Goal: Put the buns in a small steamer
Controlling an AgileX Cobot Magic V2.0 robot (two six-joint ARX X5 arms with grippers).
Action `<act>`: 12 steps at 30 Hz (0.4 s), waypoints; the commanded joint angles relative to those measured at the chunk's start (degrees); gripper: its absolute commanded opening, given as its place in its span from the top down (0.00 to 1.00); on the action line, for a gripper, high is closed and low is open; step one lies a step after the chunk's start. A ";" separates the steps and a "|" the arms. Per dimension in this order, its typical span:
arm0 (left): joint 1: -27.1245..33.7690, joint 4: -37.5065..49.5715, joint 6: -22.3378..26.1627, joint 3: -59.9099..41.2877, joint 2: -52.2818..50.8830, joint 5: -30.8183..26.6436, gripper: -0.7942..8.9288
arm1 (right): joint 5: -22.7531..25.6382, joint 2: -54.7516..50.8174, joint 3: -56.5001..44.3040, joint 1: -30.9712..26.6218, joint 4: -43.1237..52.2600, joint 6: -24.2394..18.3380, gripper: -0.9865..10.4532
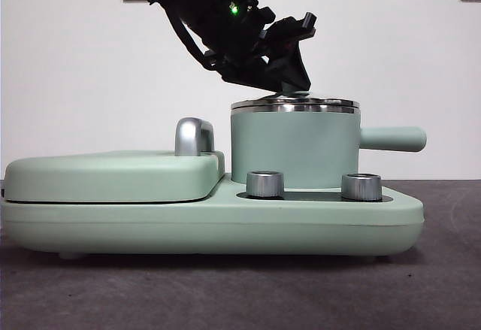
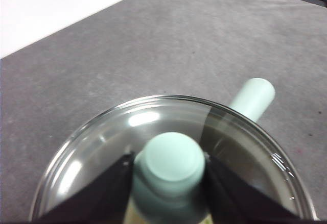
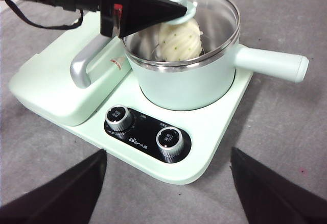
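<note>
While letting go of the green knob (image 2: 171, 164) of the glass lid (image 2: 102, 142), left gripper (image 2: 169, 170) sits over the small steamer (image 1: 293, 149), both black jaws at the knob's sides. Reaches in from high on the left of the front view (image 1: 289, 63), dark and bulky, tips at the knob in the middle of the lid. Lid lies on or just at the rim; cannot tell from these views whether fully seated. Seen through the glass from the right wrist camera: ridged bun (image 3: 179, 40) with small green specks inside the pot. Steamer stands on the right part of the mint-green base (image 1: 225, 221), straight handle (image 1: 392, 138) pointing right. Two silver dials (image 1: 264, 183) sit on the near side of the base below the pot. Flat lidded griddle section (image 1: 113, 174) fills the left part, with its silver handle (image 1: 194, 136) just beside the pot. Right gripper (image 3: 168, 188) hangs above the near side of the appliance, jaws spread wide, touching nothing. All rests on the grey table (image 1: 436, 270).
</note>
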 commanded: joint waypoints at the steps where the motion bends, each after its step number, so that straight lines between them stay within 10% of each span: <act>1: -0.35 1.55 -1.01 1.20 1.53 -0.20 0.58 | 0.00 0.22 0.31 0.37 0.42 -0.66 0.58; 12: -0.17 -6.45 -7.32 2.25 -6.43 2.21 0.56 | 0.00 0.22 0.31 0.35 0.46 -0.66 0.58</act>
